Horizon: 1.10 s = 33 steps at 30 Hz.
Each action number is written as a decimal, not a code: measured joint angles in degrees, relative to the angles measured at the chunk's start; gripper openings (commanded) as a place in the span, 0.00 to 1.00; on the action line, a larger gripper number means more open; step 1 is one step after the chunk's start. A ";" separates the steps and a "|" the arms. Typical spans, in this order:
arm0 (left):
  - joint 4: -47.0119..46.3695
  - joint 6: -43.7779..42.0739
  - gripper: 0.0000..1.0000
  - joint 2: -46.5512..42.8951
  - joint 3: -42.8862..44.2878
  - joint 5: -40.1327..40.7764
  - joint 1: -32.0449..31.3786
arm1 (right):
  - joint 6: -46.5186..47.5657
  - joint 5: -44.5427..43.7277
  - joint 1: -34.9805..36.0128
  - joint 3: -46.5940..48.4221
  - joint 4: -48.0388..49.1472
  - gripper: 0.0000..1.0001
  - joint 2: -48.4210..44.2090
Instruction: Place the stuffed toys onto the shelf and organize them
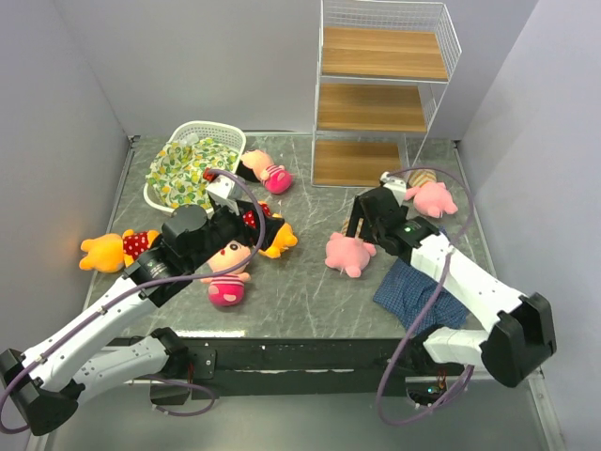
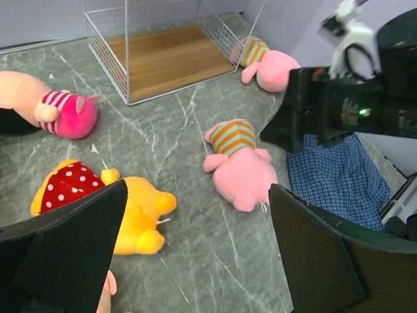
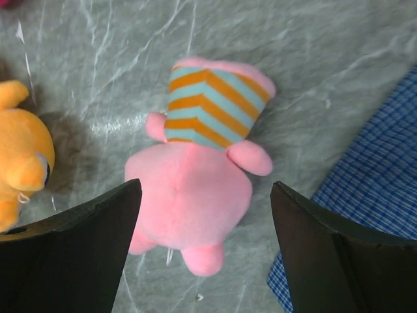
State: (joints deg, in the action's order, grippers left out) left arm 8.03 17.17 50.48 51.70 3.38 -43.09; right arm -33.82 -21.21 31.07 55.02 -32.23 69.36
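Fingers first: the right fingers (image 3: 71,251) are spread wide with nothing in them. They point down at a striped piglet (image 3: 189,189) that lies on the counter (image 1: 300,301) between them. That arm comes in from the near right, and its forearm passes over the blue plaid cloth (image 1: 418,291). The left fingers (image 2: 65,254) are wide open too, gripping nothing, and hang well above a bear (image 2: 133,212) in a red dotted shirt, with the arm stretched in diagonally from the near left. The basket (image 1: 208,126) at the back left holds the green-yellow cloth (image 1: 188,174), and a doll (image 1: 266,173) lies just beside it. The shelf (image 1: 380,108) stands at the back, with a second piglet (image 1: 432,199) on the counter near its foot.
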 measured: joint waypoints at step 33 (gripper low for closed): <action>5.16 3.72 0.96 11.21 12.20 -12.98 0.15 | -14.01 16.26 7.91 -7.87 23.93 0.00 -23.06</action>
State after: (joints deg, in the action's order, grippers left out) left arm 13.19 20.88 61.69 63.90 -9.61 -42.94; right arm -47.83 -4.95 38.98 47.16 -8.29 46.30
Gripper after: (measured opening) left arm 0.967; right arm 0.024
